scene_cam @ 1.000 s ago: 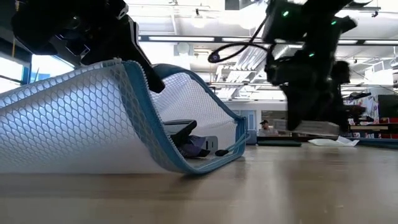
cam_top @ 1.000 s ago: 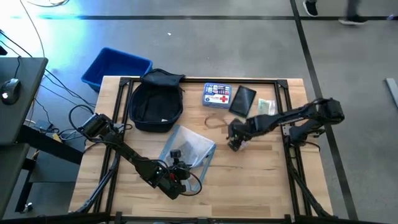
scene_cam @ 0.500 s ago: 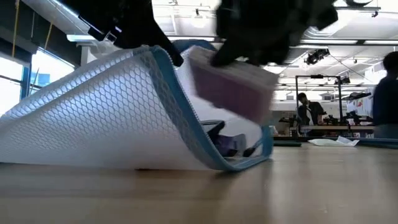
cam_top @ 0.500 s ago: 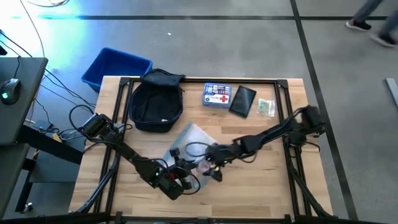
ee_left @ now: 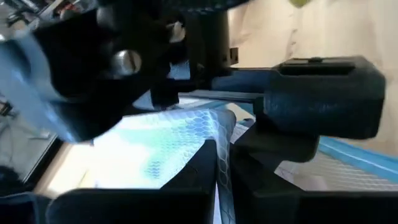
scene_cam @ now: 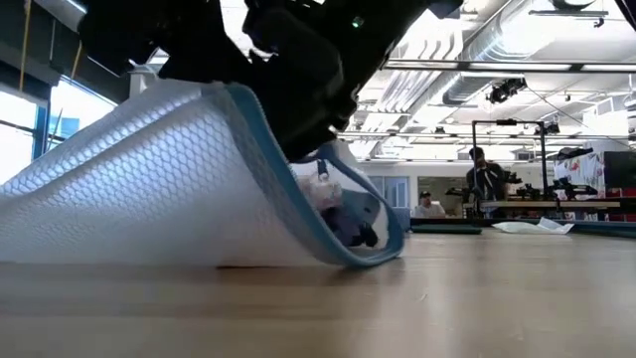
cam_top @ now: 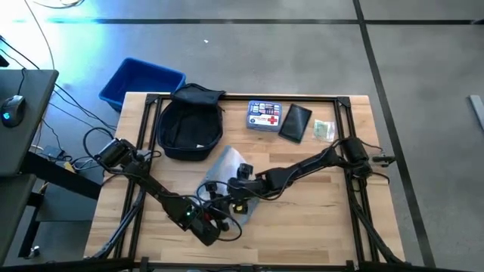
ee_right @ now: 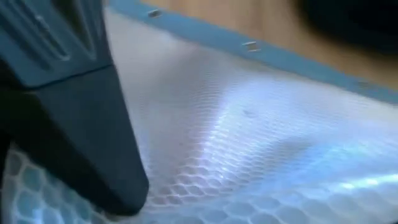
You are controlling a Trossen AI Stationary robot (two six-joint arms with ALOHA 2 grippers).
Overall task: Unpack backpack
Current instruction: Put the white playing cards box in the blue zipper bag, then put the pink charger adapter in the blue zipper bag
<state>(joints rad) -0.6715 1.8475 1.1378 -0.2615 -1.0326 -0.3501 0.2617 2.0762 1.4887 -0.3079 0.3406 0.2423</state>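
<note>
The dark backpack (cam_top: 189, 125) lies flat at the table's far left, untouched. A white mesh pouch with a blue zipper rim (cam_top: 231, 168) sits at mid-table, its underside on the wood (scene_cam: 149, 244). My left gripper (cam_top: 221, 202) is shut on the pouch's rim at its near side and holds the mouth up. My right gripper (cam_top: 239, 186) reaches into that mouth from the right (scene_cam: 308, 99); mesh (ee_right: 249, 124) fills its wrist view. Small dark and pale things (scene_cam: 343, 214) lie inside the pouch. My left gripper pinches the pouch's blue zipper rim (ee_left: 221, 163) between its two fingers, coming from the table's near side. The rim (scene_cam: 260, 139) is raised off the table and arches over the opening, while the pouch's lower layer stays on the wood.
A blue plastic bin (cam_top: 141, 80) stands off the table's far left corner. A first-aid box (cam_top: 264, 115), a flat black pouch (cam_top: 295, 122) and a small pale green packet (cam_top: 324, 130) lie along the far edge. Bare wood (cam_top: 318, 219) spreads at the near right.
My right gripper has travelled from the table's right middle toward the left and near side, carrying a flat pale-purple box, and now sits in the pouch's mouth. My left gripper has kept the rim raised; the pouch's arch has shifted slightly.
</note>
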